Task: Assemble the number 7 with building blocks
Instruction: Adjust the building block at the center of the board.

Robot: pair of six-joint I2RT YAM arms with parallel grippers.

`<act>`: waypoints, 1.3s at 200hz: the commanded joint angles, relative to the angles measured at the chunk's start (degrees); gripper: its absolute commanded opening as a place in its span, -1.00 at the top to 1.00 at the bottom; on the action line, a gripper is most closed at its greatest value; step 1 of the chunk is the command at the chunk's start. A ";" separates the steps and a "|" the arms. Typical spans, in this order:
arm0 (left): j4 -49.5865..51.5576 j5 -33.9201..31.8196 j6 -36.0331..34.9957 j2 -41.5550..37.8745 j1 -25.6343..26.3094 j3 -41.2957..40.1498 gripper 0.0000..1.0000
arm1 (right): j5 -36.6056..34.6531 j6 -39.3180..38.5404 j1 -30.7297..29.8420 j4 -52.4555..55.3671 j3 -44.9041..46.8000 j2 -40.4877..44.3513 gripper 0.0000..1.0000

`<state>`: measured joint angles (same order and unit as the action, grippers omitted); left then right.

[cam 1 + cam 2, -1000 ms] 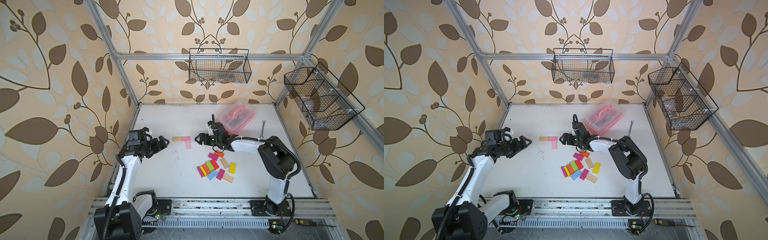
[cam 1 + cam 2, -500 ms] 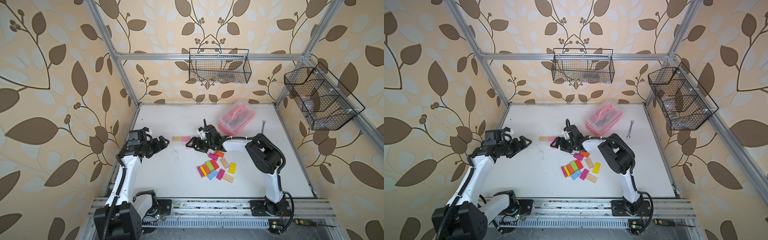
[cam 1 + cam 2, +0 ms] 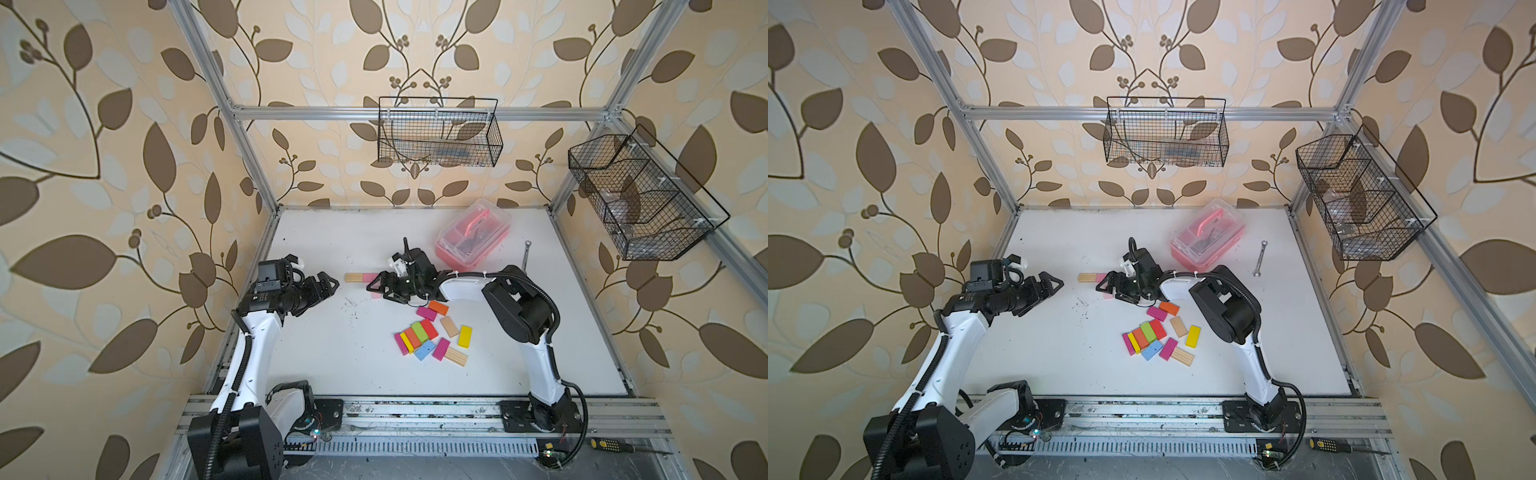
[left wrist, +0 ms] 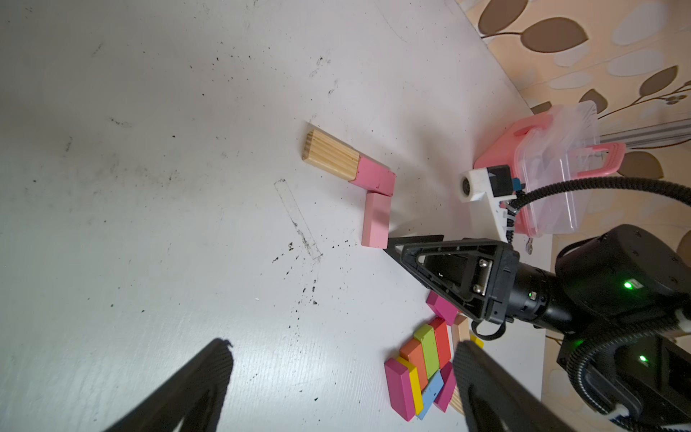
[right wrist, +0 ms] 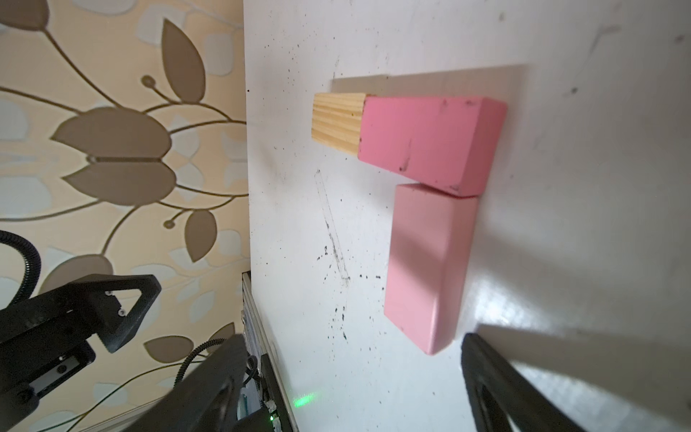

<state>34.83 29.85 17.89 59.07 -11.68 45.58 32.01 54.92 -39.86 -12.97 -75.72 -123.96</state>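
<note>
White tabletop [image 3: 332, 357], leaf-print walls: partial number 7 [image 4: 359, 187] laid left of centre.
Bar of plain wood block [image 5: 338, 121] butted against pink block [image 5: 430, 138]; pale pink block [image 5: 426, 269] touching beneath as stem. Spread-wide, empty right gripper [image 5: 351, 338] low just beside stem's free end. Spread, empty left gripper [image 4: 344, 344] well apart. Loose building blocks [image 3: 428, 336] clustered near right arm.

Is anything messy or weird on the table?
Yes: black specks are scattered on the white table beside the pale pink block, like crumbs or dirt. A small wrench also lies loose near the pink box. Nothing looks spilled or broken.
</note>
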 commanded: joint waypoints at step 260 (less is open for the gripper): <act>-0.49 1.18 -1.35 -0.45 -0.01 -0.33 -0.91 | -0.03 1.69 -0.97 -1.26 -1.30 -3.14 -0.79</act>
<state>34.72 29.85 17.89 59.07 -11.68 45.58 32.36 55.68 -40.49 -14.85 -75.90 -124.81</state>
